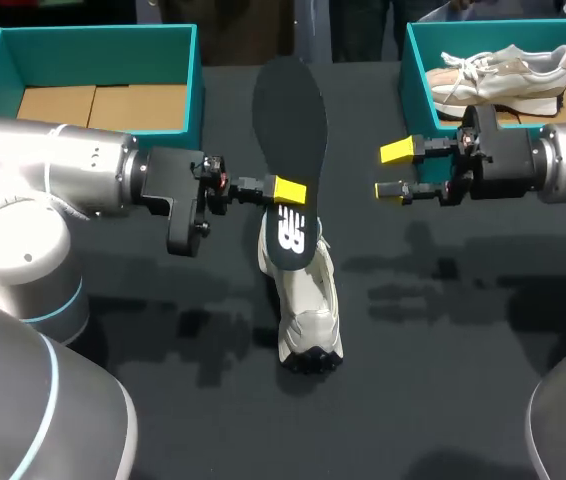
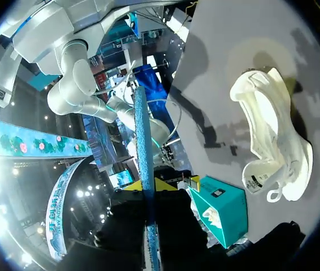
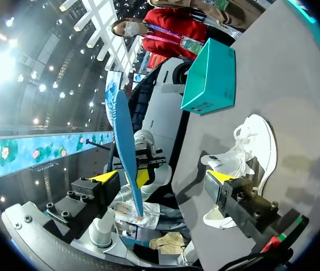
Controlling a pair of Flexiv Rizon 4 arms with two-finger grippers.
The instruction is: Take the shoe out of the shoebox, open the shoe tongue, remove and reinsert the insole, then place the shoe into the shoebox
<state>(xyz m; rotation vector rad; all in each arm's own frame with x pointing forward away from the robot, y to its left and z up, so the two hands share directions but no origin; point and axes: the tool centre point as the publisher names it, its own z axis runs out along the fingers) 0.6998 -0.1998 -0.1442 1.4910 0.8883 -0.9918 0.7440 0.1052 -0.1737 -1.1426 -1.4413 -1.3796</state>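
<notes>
The black table (image 1: 443, 330) carries two open teal cardboard boxes at its far edge: the left shoebox (image 1: 93, 45) shows a brown floor, and the right shoebox (image 1: 418, 60) holds a pale laced trainer (image 1: 503, 70). The white low-top shoe (image 1: 308, 310) lies mid-table, outside both boxes. The left gripper (image 1: 285, 192) pinches the long black blue-backed insole (image 1: 288, 110) near its heel end, holding it above that shoe; the right gripper (image 1: 395, 171) hangs beside the right shoebox, fingers spread, holding nothing.
</notes>
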